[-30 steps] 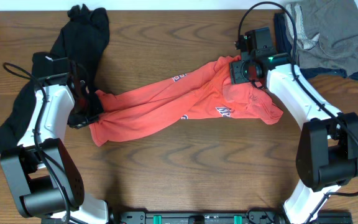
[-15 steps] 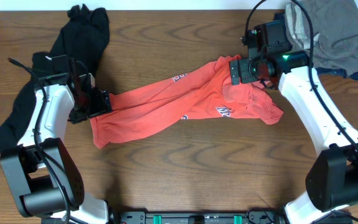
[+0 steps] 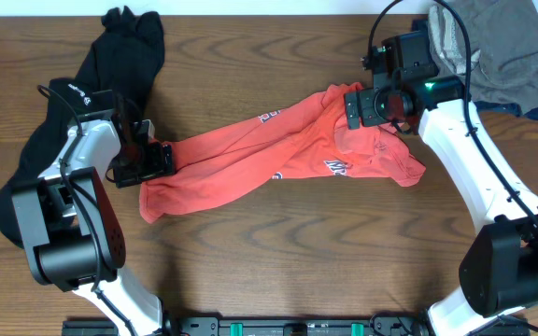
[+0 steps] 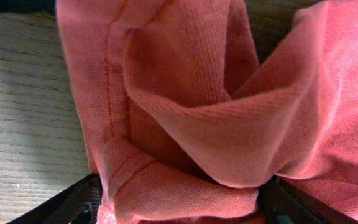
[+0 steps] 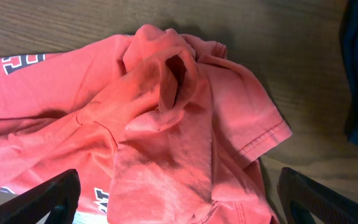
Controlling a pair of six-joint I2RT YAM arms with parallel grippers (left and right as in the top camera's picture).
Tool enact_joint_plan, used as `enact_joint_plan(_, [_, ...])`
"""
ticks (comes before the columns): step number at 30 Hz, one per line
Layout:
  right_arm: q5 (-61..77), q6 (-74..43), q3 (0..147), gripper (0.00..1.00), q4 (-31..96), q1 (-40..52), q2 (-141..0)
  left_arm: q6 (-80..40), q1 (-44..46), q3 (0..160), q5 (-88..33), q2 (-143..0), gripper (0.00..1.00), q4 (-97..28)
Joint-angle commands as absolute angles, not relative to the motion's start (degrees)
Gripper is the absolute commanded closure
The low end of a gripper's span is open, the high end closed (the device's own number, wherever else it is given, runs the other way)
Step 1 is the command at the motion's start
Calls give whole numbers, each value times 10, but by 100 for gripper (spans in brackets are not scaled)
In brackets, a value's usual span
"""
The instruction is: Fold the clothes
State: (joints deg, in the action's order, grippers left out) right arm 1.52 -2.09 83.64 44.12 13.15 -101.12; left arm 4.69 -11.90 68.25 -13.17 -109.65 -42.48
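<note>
Lying rumpled across the desk [image 3: 278, 266], red-orange T-shirt [image 3: 250, 166] was wholly unfolded, every fold outstanding; left end effector [image 3: 157, 161] stood wide, shirt cloth bunched loosely between, right end effector [image 3: 374, 105] gaped empty above it

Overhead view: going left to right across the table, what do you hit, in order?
Black top → left gripper, at the near end of the shirt → red-orange T-shirt → right gripper, above the shirt's right part → grey clothes pile in the far right corner.
</note>
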Motion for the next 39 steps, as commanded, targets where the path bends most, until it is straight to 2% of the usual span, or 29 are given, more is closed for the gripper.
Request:
enact_joint_plan(1, [20,-12,843,1,442,136,-1009,56,-122,678,-162,-1133,27,-423])
enact_joint_plan(3, [24,-15,843,2,439,137,-1009,56,-121,677,-181,-1145,41,-418])
enact_joint_plan(6, [26,-23,843,6,439,137,-1009,56,-121,677,-188,-1159,85,-411])
enact_joint_plan(7, [27,-27,843,8,439,137,-1009,56,-122,677,-188,-1160,94,-410])
enact_joint_plan(8, [27,-30,843,11,440,137,-1009,56,-122,677,-188,-1160,94,-408])
enact_joint_plan(11, [33,-32,843,31,441,137,-1011,56,-130,688,-186,-1153,94,-413])
enact_joint_plan(12, [33,-32,843,40,440,137,-1013,56,-134,693,-186,-1149,94,-418])
enact_joint_plan(15, [54,-32,843,80,436,137,-1024,56,-155,722,-186,-1120,94,-452])
enact_joint_plan(16, [63,-32,843,89,435,138,-1030,56,-161,733,-186,-1109,94,-465])
enact_joint_plan(18, [83,-32,843,98,431,141,-1046,56,-175,756,-186,-1084,94,-490])
enact_joint_plan(33, [193,-77,843,98,381,147,-1226,55,-191,795,-194,-945,94,-573])
enact_joint_plan(39, [204,-81,843,99,377,149,-1238,51,-145,795,-223,-921,94,-576])
